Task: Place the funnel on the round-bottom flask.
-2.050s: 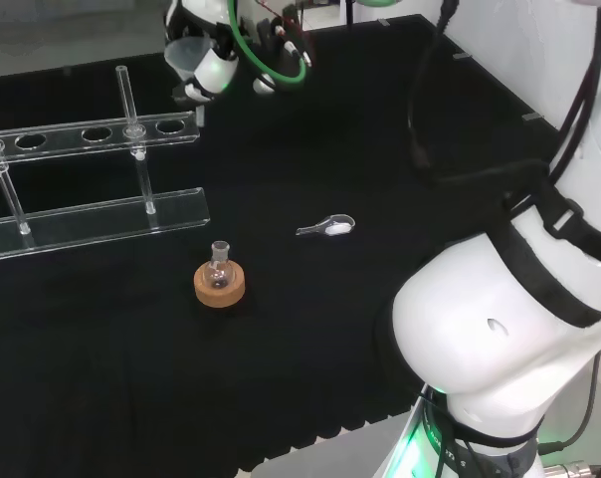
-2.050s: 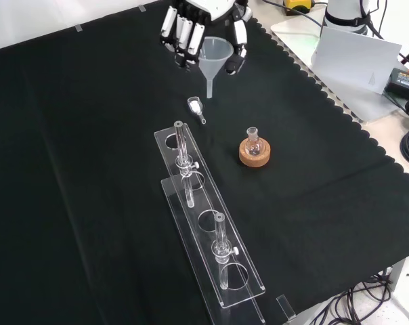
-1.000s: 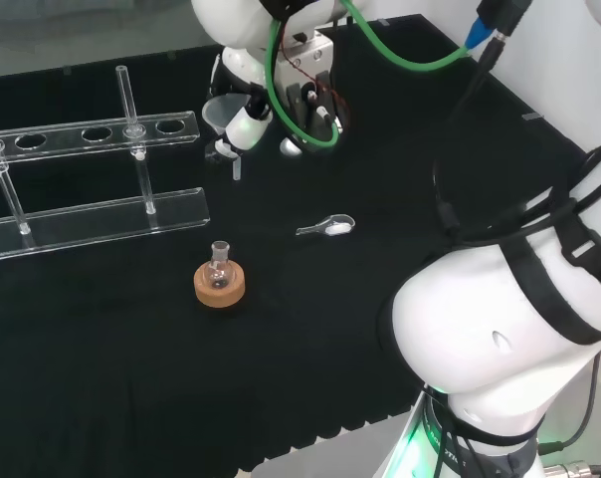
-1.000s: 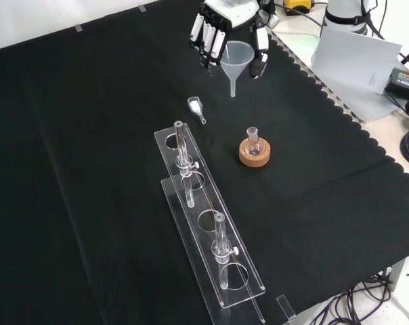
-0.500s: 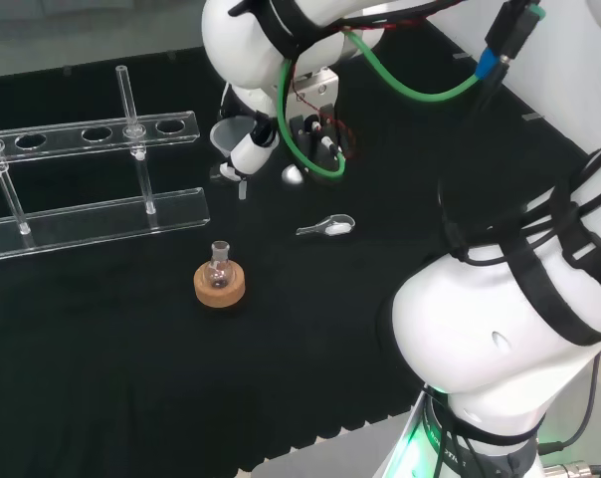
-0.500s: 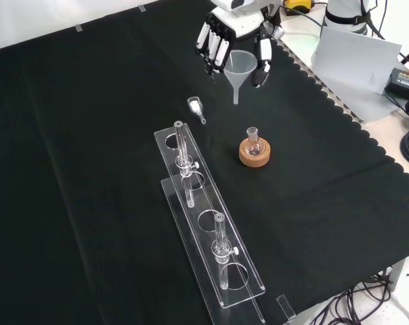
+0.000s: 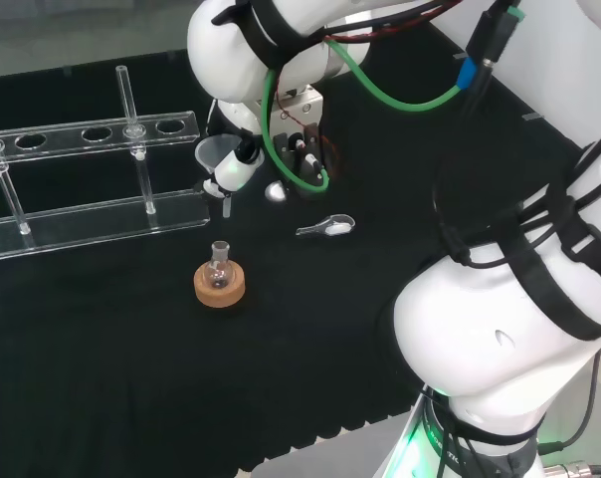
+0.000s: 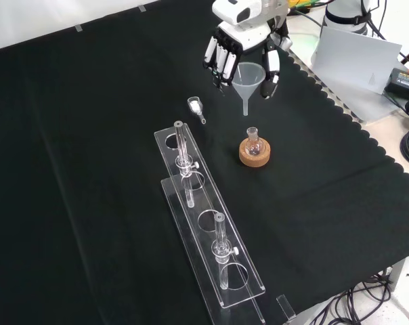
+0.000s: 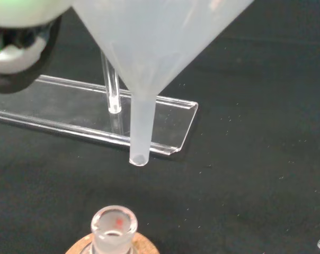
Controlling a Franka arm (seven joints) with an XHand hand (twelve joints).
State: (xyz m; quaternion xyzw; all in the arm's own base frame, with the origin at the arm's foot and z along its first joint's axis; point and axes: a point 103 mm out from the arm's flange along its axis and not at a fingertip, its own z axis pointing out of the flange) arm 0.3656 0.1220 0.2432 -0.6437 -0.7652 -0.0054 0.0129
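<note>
While the hand [image 8: 248, 47] pinched the funnel [image 8: 248, 84] between curled fingers and thumb, the stem hung in the air — clear of the round-bottom flask [image 8: 253, 142].

In the front view, the flask stood upright in its cork ring [image 8: 254, 155] just below the stem's tip — a test-tube rack [image 8: 211, 227] lay to the left.

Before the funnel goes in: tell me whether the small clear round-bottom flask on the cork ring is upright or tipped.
Upright. The small clear round-bottom flask sits in its cork ring with its open neck pointing straight up, below the translucent plastic funnel carried by the hand.
</note>
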